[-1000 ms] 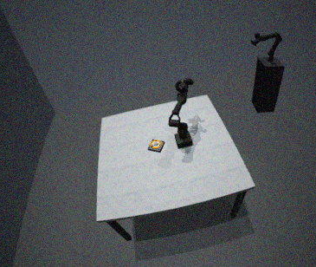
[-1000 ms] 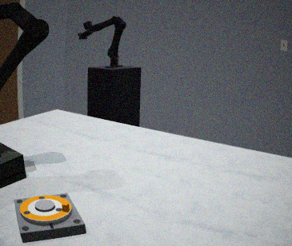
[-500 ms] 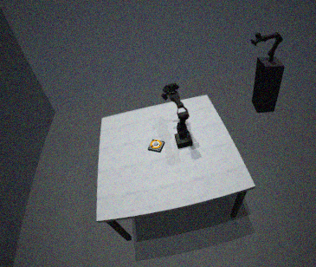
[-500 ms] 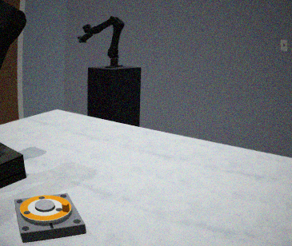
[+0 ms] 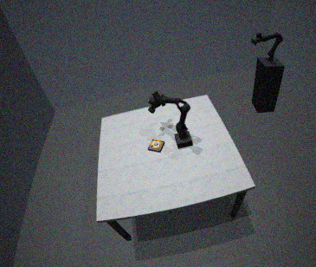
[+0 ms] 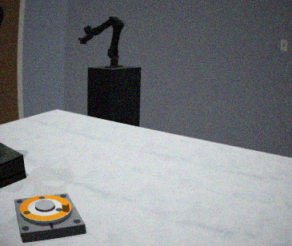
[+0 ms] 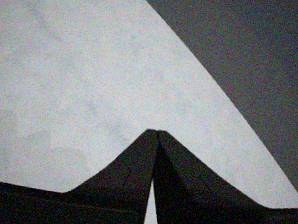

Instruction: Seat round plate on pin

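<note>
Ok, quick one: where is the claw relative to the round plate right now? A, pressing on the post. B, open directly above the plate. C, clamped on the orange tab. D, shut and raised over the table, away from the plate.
D: the claw is shut on nothing, raised well away from the round plate.

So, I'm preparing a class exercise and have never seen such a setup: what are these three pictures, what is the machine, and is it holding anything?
The machine is a jointed black arm bolted to a white table. One picture looks down on the whole table, one looks across it from the side, and one comes from a camera on the arm's wrist. Beside the arm's foot lies a square grey base carrying a round orange plate with a small orange tab. The hand hangs above the table, away from the plate, with its two fingers shut and nothing between them. A second arm stands on a dark pedestal behind.
</note>
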{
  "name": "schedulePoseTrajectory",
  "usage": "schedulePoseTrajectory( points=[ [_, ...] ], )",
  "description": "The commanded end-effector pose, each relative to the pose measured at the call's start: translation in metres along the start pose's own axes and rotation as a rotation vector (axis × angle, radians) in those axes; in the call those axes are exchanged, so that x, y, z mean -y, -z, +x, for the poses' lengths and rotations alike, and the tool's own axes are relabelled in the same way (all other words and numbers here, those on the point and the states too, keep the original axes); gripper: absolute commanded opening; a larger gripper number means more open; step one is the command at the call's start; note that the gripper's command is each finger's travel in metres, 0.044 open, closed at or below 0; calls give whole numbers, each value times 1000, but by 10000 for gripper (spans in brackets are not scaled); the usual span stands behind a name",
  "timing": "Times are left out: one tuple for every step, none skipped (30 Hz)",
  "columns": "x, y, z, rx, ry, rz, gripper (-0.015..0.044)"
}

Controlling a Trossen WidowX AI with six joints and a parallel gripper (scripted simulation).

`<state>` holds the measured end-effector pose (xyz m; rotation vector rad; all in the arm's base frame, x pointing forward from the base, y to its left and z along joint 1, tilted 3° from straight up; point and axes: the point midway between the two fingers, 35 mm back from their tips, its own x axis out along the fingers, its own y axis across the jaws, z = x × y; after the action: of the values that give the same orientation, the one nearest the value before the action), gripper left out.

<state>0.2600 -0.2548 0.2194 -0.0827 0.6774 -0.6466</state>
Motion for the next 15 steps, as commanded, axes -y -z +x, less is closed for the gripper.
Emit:
schedulePoseTrajectory(
  points=[
    [-75,6,8,-97,-174,-53,0],
    [-90,8,8,-117,-206,-67,0],
    [-106,12,7,-141,-240,-83,0],
    [-109,12,7,-146,-246,-85,0],
    [-118,14,7,-163,-266,-93,0],
    [-133,18,6,-192,-298,-107,0],
    [-151,24,3,-227,-335,-126,0],
    [-168,30,0,-263,-370,-147,0],
    [-185,36,-4,-300,-402,-169,0],
    [-198,42,-8,-329,-425,-188,0],
    [-212,48,-13,-361,-449,-209,0],
    [-214,49,-14,-367,-453,-214,0],
    [-221,53,-16,-384,-465,-227,0],
    [-233,59,-22,-414,-485,-249,0],
    [-247,67,-28,-451,-506,-278,0]
  ],
)
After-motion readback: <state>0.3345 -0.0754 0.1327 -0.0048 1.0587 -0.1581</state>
